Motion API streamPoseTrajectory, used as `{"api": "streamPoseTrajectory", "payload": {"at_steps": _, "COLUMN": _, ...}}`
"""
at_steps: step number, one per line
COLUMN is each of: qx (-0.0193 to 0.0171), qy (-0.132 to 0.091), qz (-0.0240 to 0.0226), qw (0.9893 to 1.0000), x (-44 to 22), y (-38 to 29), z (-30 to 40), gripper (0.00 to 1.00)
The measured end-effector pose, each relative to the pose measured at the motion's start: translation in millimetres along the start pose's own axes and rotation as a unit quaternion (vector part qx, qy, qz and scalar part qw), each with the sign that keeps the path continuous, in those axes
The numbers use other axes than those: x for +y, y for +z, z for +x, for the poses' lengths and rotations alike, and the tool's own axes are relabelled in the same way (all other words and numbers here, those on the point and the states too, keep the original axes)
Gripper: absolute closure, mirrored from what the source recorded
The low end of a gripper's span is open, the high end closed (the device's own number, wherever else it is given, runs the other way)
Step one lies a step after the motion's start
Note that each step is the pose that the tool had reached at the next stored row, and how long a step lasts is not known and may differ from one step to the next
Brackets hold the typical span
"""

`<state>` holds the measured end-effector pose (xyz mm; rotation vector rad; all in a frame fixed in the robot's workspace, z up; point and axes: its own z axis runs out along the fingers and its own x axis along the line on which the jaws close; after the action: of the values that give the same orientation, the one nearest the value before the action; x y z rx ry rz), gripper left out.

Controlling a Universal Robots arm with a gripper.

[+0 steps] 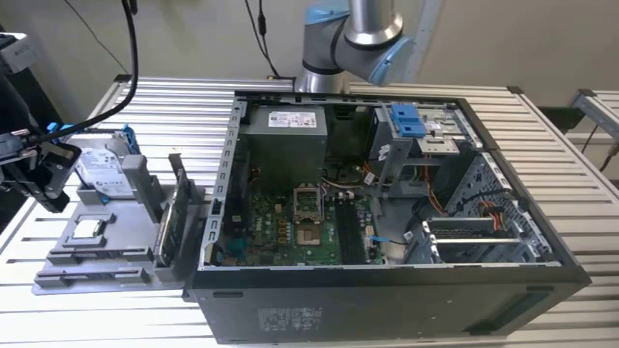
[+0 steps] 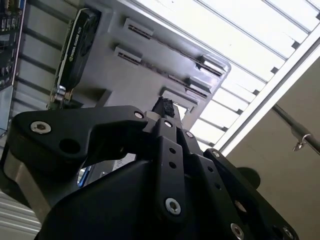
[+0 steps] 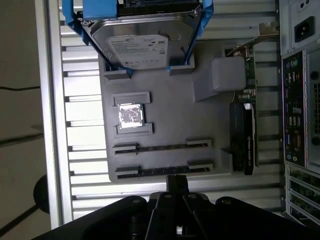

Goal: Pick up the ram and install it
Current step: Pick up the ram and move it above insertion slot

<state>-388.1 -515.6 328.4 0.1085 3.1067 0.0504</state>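
Note:
My black gripper (image 1: pixel 53 201) hangs above the exterior view's left side of the grey holder tray (image 1: pixel 116 250). Its fingers look shut, with nothing between them. In both wrist views the fingertips (image 3: pixel 176 181) (image 2: pixel 162 107) meet in one narrow tip. That tip is just off the tray edge that carries two long slots. A thin dark strip standing on edge in the nearer slot (image 3: pixel 162 170) looks like the ram. A like strip stands in the slot behind it (image 3: pixel 162 147). The open computer case (image 1: pixel 541 239) lies at the exterior view's right of the tray, with the motherboard (image 1: pixel 290 225) showing.
On the tray sit a silver hard drive in a blue frame (image 1: pixel 97 170), a small square chip (image 1: pixel 87 230) and an upright green card (image 1: pixel 179 210) next to the case wall. The slatted metal table (image 1: pixel 570 145) carries everything. The arm's base (image 1: pixel 349 36) rises behind the case.

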Motion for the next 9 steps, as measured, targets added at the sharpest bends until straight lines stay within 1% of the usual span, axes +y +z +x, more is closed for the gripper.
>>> {"api": "streamPoseTrajectory", "payload": {"at_steps": 6, "qx": 0.0000, "qy": 0.000, "qz": -0.0001, "qw": 1.0000, "x": -0.1, "y": 0.0, "z": 0.1, "gripper": 0.89}}
{"api": "streamPoseTrajectory", "payload": {"at_steps": 9, "qx": 0.0001, "qy": -0.009, "qz": -0.0003, "qw": 1.0000, "x": 0.0, "y": 0.0, "z": 0.3, "gripper": 0.89}}
